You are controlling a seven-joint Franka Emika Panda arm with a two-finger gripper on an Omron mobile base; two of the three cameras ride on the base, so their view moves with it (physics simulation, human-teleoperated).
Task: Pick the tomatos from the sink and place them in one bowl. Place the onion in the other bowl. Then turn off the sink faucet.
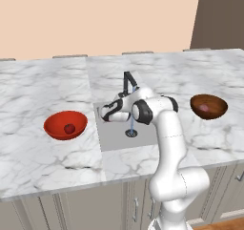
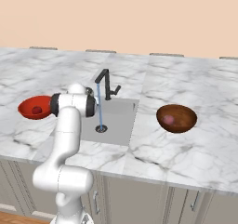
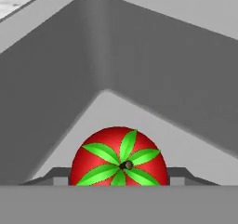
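Gripper point(image 3: 119, 183) low inside the sink point(image 3: 153, 56), aimed at a back corner where two grey walls meet. Bright tomato with green top point(image 3: 119, 157) sits right at the fingers; only small dark bits of the tips show either side of it, the rest cut off by the bottom edge. Cannot tell whether the jaws are clamped on it or merely standing around it.

Left base view: hand point(image 1: 110, 112) at the sink's left edge, forearm lying nearly level across the basin, elbow bent, upper arm rising from the lower right. Fingers hidden behind the hand body there.

Faucet point(image 2: 105, 83) stands at the back of the sink, thin blue stream of water point(image 2: 99, 109) falling to the drain point(image 2: 101, 128).

Red-orange bowl point(image 1: 65, 125) on the counter to the left, darker tomato point(image 1: 69, 128) inside. Dark brown bowl point(image 2: 176, 118) to the right, well apart, pinkish onion point(image 2: 169, 119) inside, hard to make out against the reddish interior.
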